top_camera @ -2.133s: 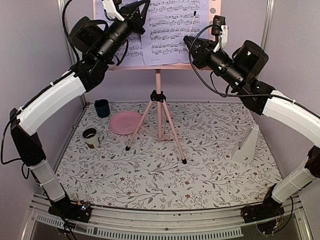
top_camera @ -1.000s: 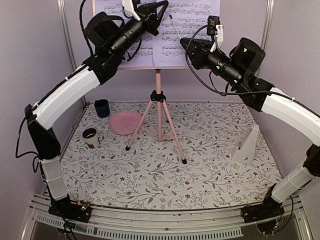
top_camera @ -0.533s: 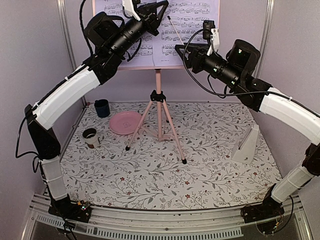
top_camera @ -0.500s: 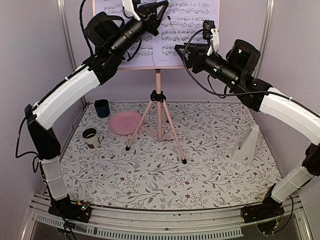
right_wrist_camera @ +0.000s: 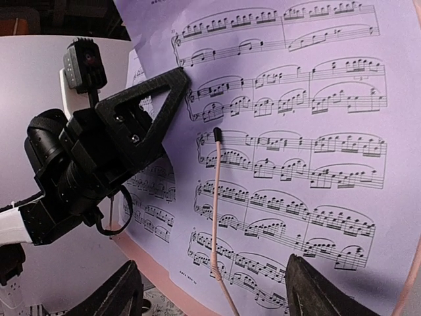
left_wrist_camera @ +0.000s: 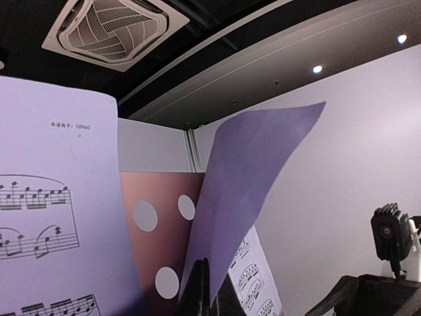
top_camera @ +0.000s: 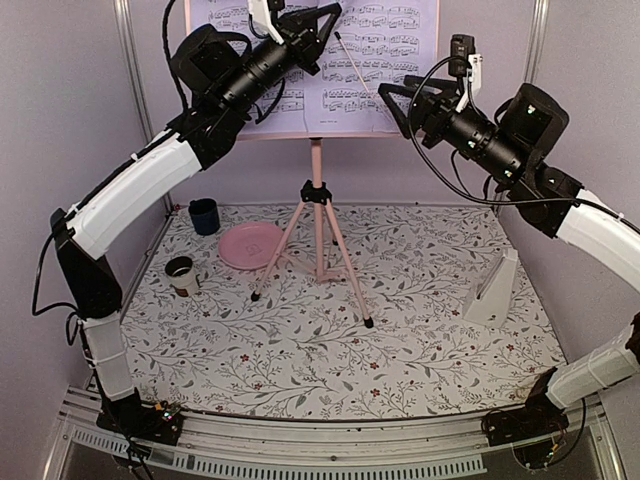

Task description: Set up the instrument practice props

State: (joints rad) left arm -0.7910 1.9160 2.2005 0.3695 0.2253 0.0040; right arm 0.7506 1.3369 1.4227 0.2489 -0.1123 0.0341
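One page edge curled limply, pinched by the closed left gripper [top_camera: 318, 22]. The sheet music pages [top_camera: 390, 40] leaned on the pink music stand [top_camera: 317, 165] at top centre. They looked light, floppy and easily creased, likely best held by a margin. Rightward, the right gripper [top_camera: 398, 100] hung spread and empty.

The pages [right_wrist_camera: 296, 131] are thin matt paper. The stand [top_camera: 318, 220] looks like smooth pink painted metal. The fingers [right_wrist_camera: 148, 118] of the left gripper [top_camera: 330, 12] are black plastic, slightly rough. The table [top_camera: 300, 350] carries matt printed cloth.
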